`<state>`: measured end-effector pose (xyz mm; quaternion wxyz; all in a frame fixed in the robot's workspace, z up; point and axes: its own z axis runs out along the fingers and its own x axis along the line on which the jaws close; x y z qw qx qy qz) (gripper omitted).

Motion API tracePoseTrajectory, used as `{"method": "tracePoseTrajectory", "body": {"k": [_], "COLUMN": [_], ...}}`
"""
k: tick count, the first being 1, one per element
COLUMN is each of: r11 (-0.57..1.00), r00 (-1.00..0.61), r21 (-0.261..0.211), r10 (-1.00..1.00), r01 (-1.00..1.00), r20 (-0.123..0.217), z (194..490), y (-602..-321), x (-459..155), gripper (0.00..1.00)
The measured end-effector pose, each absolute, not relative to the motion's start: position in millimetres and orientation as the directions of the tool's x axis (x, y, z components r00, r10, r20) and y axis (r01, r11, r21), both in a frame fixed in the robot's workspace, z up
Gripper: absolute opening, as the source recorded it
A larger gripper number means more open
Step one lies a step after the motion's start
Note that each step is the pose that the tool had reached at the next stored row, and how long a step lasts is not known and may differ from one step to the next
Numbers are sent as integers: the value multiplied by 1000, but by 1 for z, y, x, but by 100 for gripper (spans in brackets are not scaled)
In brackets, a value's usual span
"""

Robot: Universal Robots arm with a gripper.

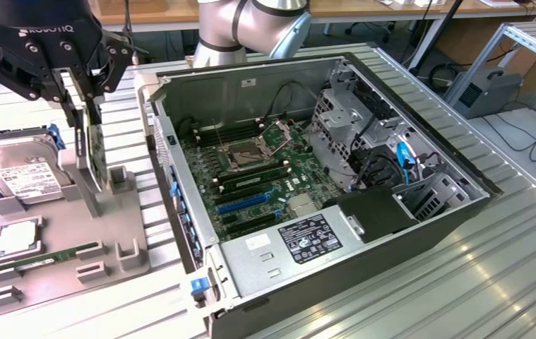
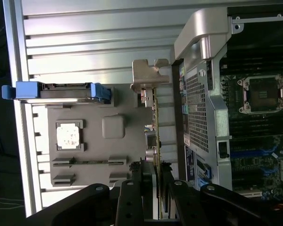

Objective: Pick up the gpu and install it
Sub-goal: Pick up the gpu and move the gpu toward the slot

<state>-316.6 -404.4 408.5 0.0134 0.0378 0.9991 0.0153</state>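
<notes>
Hand (image 1: 86,116) grips gpu (image 1: 98,152) (on edge, at grey holder (image 1: 117,236)).

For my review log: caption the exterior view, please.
Gripper at the upright gpu in its gray holder, beside the open computer case.

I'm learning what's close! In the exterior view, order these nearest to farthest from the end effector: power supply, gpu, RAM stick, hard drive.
1. gpu, in the end effector.
2. hard drive, exterior view's left.
3. RAM stick, lying on tray.
4. power supply, inside case.
</notes>
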Motion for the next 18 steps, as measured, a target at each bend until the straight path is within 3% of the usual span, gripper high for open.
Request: {"method": "tracePoseTrajectory", "body": {"k": [18], "r11": [997], "r00": [-997], "r21": [32], "r10": [76], "r01": [75], "r20": [-25], "z": [417], "y": [-404], "x": [-316], "gripper": [27]}}
